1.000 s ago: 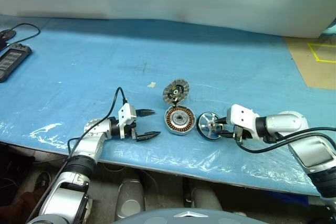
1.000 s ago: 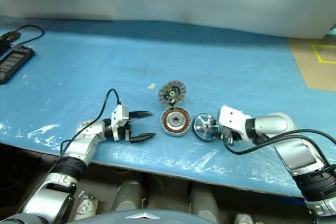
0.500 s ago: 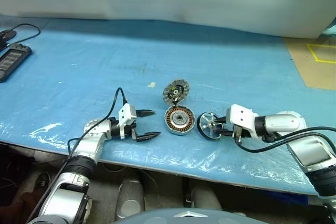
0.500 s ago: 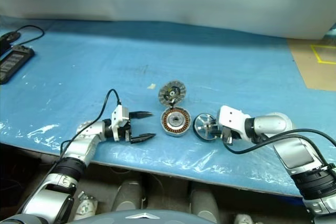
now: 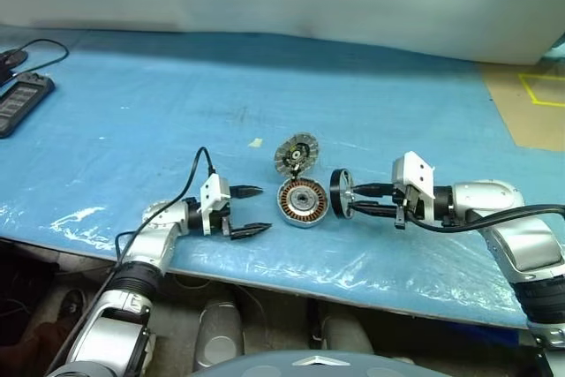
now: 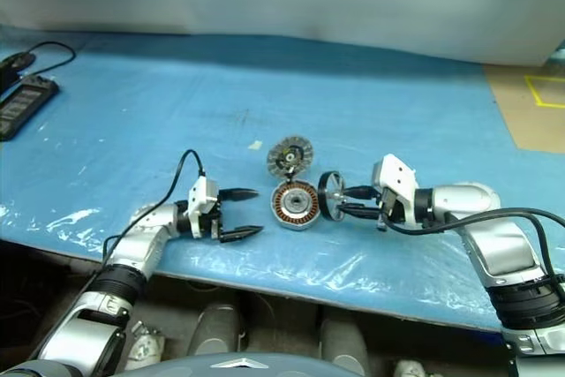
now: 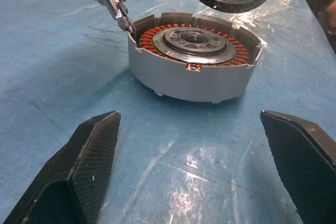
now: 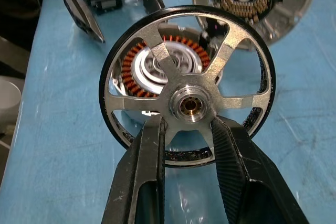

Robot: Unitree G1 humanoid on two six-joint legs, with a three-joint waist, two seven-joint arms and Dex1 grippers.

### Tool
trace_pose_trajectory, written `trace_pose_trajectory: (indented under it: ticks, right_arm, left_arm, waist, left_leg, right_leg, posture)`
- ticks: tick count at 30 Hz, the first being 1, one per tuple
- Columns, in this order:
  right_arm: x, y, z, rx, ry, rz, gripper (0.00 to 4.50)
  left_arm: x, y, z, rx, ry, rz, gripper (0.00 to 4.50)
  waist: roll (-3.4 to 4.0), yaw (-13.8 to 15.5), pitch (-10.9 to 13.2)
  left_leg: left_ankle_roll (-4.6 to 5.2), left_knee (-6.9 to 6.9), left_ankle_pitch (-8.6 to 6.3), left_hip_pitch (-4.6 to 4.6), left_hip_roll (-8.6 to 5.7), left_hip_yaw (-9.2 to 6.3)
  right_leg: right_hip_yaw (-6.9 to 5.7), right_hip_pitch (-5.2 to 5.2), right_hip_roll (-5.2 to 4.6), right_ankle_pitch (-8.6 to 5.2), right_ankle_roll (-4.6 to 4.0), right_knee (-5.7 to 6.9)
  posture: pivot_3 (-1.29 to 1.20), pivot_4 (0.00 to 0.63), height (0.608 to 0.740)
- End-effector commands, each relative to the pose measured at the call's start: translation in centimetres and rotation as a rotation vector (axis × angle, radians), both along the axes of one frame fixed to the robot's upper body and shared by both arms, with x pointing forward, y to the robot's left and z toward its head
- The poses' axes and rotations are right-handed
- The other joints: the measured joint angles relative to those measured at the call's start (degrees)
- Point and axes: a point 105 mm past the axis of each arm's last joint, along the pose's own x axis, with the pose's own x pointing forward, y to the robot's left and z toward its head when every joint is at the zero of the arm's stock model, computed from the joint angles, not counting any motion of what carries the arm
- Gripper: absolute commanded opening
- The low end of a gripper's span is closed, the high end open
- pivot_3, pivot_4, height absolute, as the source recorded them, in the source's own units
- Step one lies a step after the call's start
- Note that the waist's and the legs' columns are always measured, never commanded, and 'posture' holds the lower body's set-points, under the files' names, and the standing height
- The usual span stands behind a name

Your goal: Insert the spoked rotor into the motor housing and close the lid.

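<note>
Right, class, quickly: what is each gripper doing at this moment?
Left gripper: open, holding nothing.
Right gripper: shut on the spoked rotor, held beside the motor housing.

On the table (image 5: 371,103), near its front edge: motor housing (image 5: 303,201) in the middle. Just behind it, touching its rim and tilted up: lid (image 5: 295,154). Immediately right of the housing, raised off the table and standing on edge: spoked rotor (image 5: 341,193), pinched at the hub by the right hand (image 5: 355,199). Left of the housing, apart from it: left hand (image 5: 250,210), spread wide, pointing toward it. At the far left edge: flat device (image 5: 19,103) with cable (image 5: 35,49).
</note>
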Motion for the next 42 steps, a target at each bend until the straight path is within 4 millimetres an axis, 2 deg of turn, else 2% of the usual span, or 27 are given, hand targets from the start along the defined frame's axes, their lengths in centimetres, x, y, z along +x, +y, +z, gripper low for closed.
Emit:
trace_pose_trajectory:
  ticks: [1,11,19,25,42]
  right_arm:
    - [0.1,0.7,0.5,0.000,-0.034,0.030,1.03]
    - [1.5,1.8,1.9,-0.068,-0.141,0.082,1.03]
    - [1.5,3.4,3.2,-0.093,-0.189,0.163,1.03]
    - [1.4,4.2,3.0,-0.130,-0.189,0.217,1.03]
    - [1.7,3.6,1.3,-0.222,-0.206,0.271,1.03]
  left_arm:
    - [0.0,0.0,-0.1,-0.005,-0.009,-0.002,4.50]
    - [-0.2,0.1,-0.4,-0.005,-0.005,0.001,4.50]
    - [-0.1,-0.1,-0.1,-0.007,-0.008,-0.002,4.50]
    - [0.0,-0.2,0.2,-0.012,-0.011,-0.007,4.50]
    - [0.1,-0.7,0.3,-0.022,-0.016,-0.019,4.50]
  waist:
    - [0.00,0.0,0.0]
    - [0.01,0.0,0.0]
    - [0.02,0.0,0.0]
    - [0.02,0.0,0.0]
    - [0.02,0.0,0.0]
  left_leg:
    - [0.00,0.00,0.00,-0.01,0.00,0.00]
    - [0.00,0.00,0.00,0.01,-0.01,0.00]
    - [0.00,-0.01,0.00,-0.01,0.00,0.00]
    - [0.00,0.00,0.00,0.00,0.00,0.00]
    - [0.00,0.00,0.00,-0.02,0.00,0.00]
  right_leg:
    - [-0.01,0.00,0.00,0.00,0.00,0.00]
    - [0.00,0.00,-0.01,0.00,0.00,0.02]
    - [-0.02,-0.01,-0.01,0.00,0.00,0.01]
    - [-0.01,-0.01,-0.01,0.00,0.00,0.02]
    - [-0.02,-0.01,-0.01,0.00,-0.01,0.03]
  posture:
    - [0.00,0.150,0.740]
    - [0.00,0.150,0.740]
    - [0.00,0.150,0.740]
    - [0.00,0.150,0.740]
    - [0.00,0.150,0.740]
